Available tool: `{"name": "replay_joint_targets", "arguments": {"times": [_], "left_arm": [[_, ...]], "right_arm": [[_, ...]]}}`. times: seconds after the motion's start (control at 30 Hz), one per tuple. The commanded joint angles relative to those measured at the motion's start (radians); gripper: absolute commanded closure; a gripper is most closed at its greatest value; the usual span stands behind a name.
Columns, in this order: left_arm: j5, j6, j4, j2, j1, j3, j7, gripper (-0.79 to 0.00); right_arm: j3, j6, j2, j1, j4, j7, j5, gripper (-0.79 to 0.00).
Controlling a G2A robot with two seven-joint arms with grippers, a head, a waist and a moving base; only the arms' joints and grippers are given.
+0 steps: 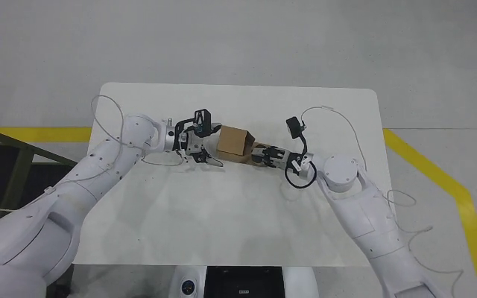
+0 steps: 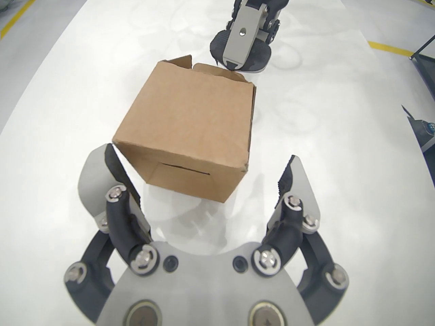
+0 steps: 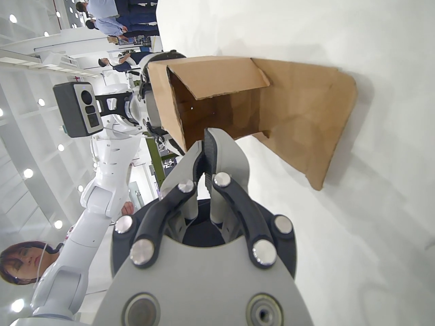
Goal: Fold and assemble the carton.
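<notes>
A small brown carton (image 1: 234, 140) lies on its side in the middle of the white table (image 1: 223, 216). My left gripper (image 1: 203, 146) stands open around the carton's closed end (image 2: 190, 137), one finger (image 2: 98, 167) at each lower corner, without squeezing it. My right gripper (image 1: 258, 156) is at the carton's open end, shut with nothing between its fingers. In the right wrist view the shut fingertips (image 3: 208, 140) sit at the mouth of the carton (image 3: 217, 103), one large flap (image 3: 306, 120) lying out on the table and a smaller flap (image 3: 224, 76) folded partly inward.
White cables (image 1: 335, 119) trail from both arms across the table. The table's edges (image 1: 97, 104) lie well away from the carton on all sides. Yellow floor tape (image 1: 425, 160) runs beside the table.
</notes>
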Motion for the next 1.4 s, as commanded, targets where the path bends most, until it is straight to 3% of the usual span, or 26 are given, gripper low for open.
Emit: {"name": "replay_joint_targets", "arguments": {"times": [0.0,0.33,0.8,1.37], "left_arm": [[0.012,0.0,0.019,-0.011,-0.002,0.007,0.02,-0.785],[0.044,0.003,0.102,-0.056,-0.013,0.018,0.07,-0.785],[0.069,0.0,0.137,-0.091,-0.015,0.005,0.097,-0.785],[0.067,0.0,0.221,-0.135,-0.045,0.044,0.144,-0.785]], "right_arm": [[-0.006,-0.006,-0.002,0.008,0.013,-0.012,-0.001,0.0],[-0.035,-0.042,-0.016,0.059,0.042,-0.032,0.018,0.0],[0.074,-0.026,0.018,-0.002,0.012,-0.011,-0.022,0.0],[-0.081,-0.055,-0.031,0.162,0.203,0.028,0.012,0.0]]}}
